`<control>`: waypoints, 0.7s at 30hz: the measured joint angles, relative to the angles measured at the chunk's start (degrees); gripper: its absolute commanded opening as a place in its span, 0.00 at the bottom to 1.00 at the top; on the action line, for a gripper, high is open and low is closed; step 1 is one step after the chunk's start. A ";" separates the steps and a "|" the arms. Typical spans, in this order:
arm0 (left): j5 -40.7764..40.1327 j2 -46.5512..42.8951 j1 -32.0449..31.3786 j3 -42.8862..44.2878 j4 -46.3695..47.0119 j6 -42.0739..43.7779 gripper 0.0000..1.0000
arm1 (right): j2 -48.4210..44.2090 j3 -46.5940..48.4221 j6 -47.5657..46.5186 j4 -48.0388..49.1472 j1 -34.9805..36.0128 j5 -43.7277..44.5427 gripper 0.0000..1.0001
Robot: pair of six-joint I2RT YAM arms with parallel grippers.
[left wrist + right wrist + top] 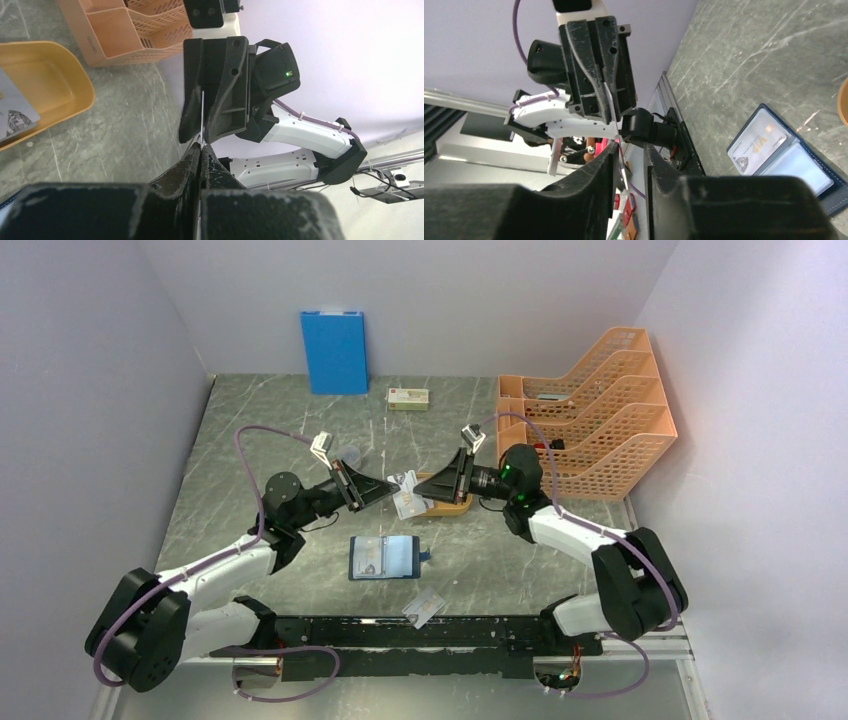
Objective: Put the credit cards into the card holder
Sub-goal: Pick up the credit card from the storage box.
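Left gripper (200,150): fingers clamped tight on a thin pale grey-white credit card (203,107), held edge-on in mid-air. Right gripper (631,155) meets it tip to tip, fingers narrowly apart either side of the same card, not pinching. Below them, the small dark navy card holder (385,558) lies open flat on the grey marbled table (250,440), one card in a sleeve. Another card sits in the orange oval tray (75,85). Loose cards (425,607) lie near the front rail.

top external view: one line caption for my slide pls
Left fingers pinch a credit card, right fingers open around its other end, while the card holder lies open on the table.
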 measured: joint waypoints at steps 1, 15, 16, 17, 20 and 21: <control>0.42 -0.04 0.00 -0.04 0.04 -0.09 0.05 | -0.48 -0.07 -0.09 0.07 0.00 -0.33 0.16; 4.04 -3.15 0.63 -0.33 -1.42 0.57 0.40 | -7.65 0.35 -4.33 -6.38 4.22 -0.07 0.00; 4.09 -3.96 0.61 -0.26 -2.93 1.40 0.48 | -8.68 0.48 -5.55 -8.13 4.57 0.52 0.00; 4.09 -4.59 0.59 -0.20 -4.48 2.49 0.54 | -10.19 0.81 -7.19 -10.86 5.14 1.55 0.00; 3.48 -7.91 0.57 0.90 -13.73 6.69 0.64 | -15.37 1.90 -12.31 -19.47 6.08 5.49 0.00; 2.89 -9.29 0.59 1.57 -17.29 8.37 0.65 | -16.65 2.08 -13.42 -21.22 6.10 6.43 0.00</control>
